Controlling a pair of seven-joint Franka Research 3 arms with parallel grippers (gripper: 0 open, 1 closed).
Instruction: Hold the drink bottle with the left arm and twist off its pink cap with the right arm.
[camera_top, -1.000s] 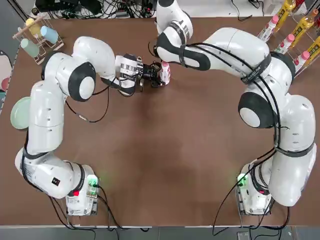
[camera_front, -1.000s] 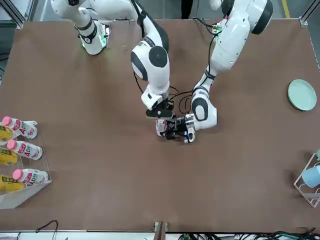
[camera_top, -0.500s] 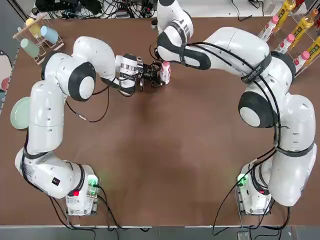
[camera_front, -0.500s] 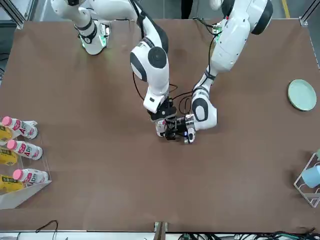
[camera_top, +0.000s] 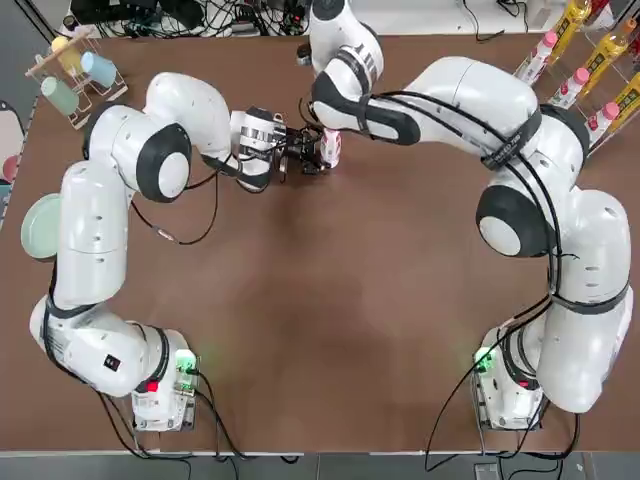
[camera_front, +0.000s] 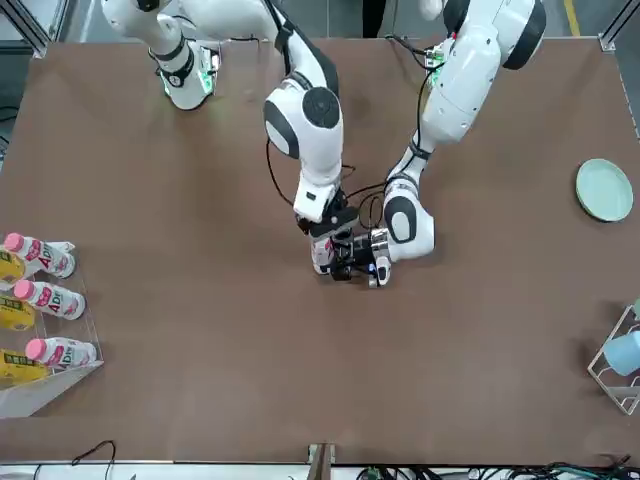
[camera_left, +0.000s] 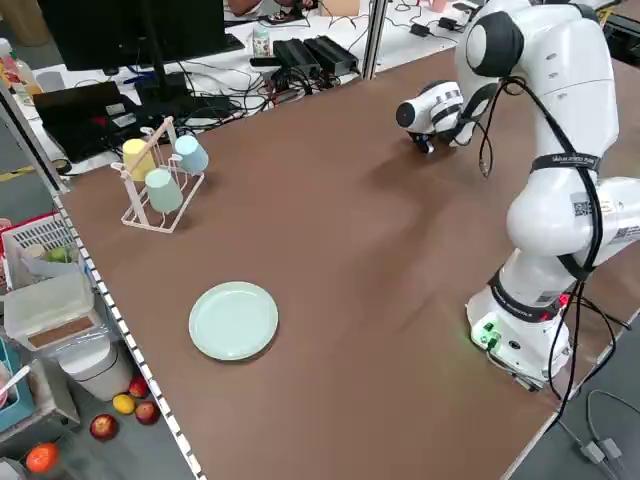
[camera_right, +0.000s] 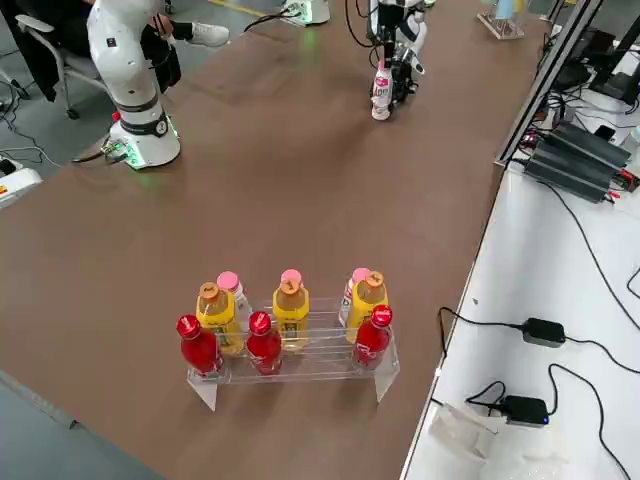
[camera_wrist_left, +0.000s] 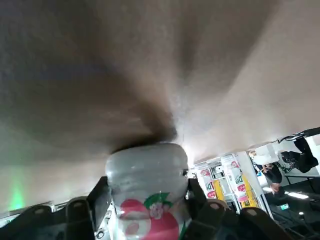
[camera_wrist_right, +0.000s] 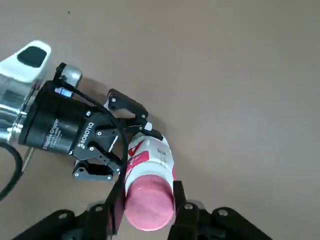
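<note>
so the left gripper has its fingers closed on the bottle, out around the counter's middle. right gripper has its fingers closed around the pink cap.

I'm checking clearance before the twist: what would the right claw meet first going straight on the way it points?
The pink cap, already between its fingertips; carrying straight on, the right claw would probably push into the bottle below, though exact depth is unclear.
</note>
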